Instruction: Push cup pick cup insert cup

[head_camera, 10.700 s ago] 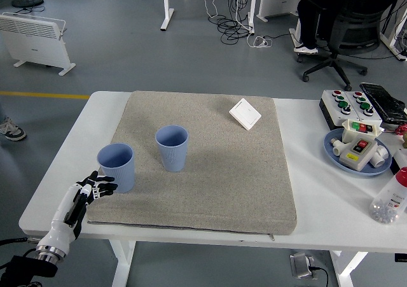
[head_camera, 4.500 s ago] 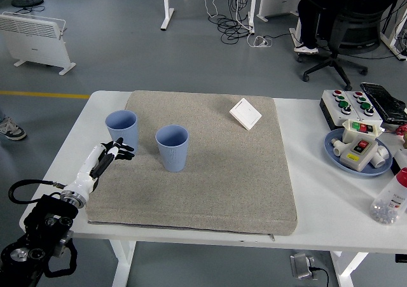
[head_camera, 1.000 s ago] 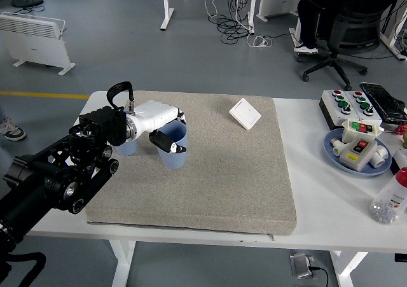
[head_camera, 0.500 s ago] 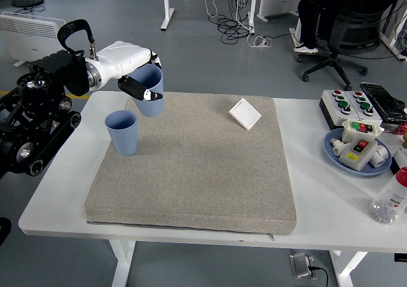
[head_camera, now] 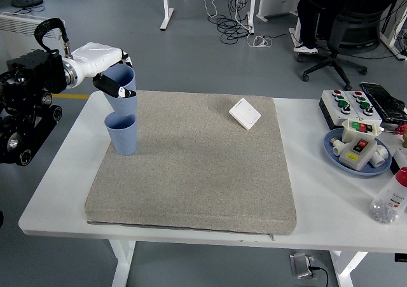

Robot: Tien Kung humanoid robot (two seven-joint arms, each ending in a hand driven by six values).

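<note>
Insert step in hand: upper blue cup (head_camera: 122, 82) gripped by closed left robot hand (head_camera: 109, 83), held above standing cup (head_camera: 121, 133); straight lowering judged required.

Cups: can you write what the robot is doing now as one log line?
left hand: shut on held cup | held cup: in air, right above standing cup | standing cup: upright on grey mat | not inserted yet | right hand: not in view
</note>
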